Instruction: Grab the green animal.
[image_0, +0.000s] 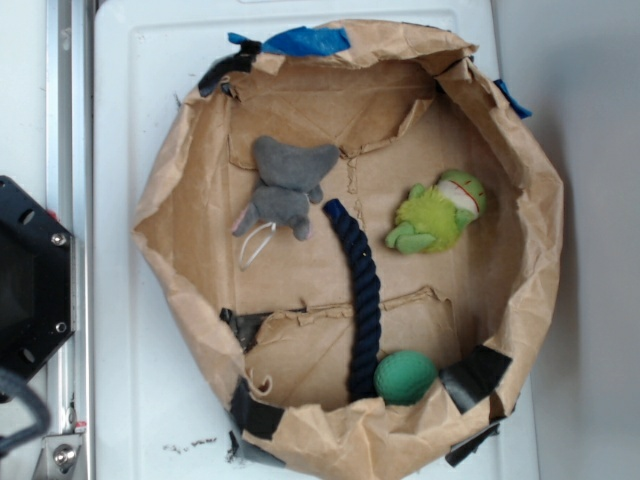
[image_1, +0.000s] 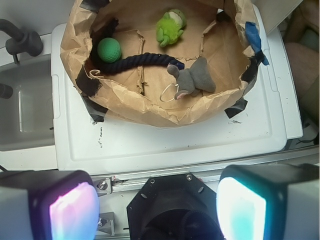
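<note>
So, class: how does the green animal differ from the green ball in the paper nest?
The green animal is fuzzy and lime-green, with a white-and-red mouth and stubby feet; the green ball is smooth, round and a darker green all over. The animal looks larger than the ball. The ball lies beside the dark blue rope; the animal lies apart from it. Both are green and inside the brown paper nest.

A white plastic tabletop (image_0: 130, 400) carries a crumpled brown paper basin (image_0: 170, 290) patched with black and blue tape, its rim standing up all round
</note>
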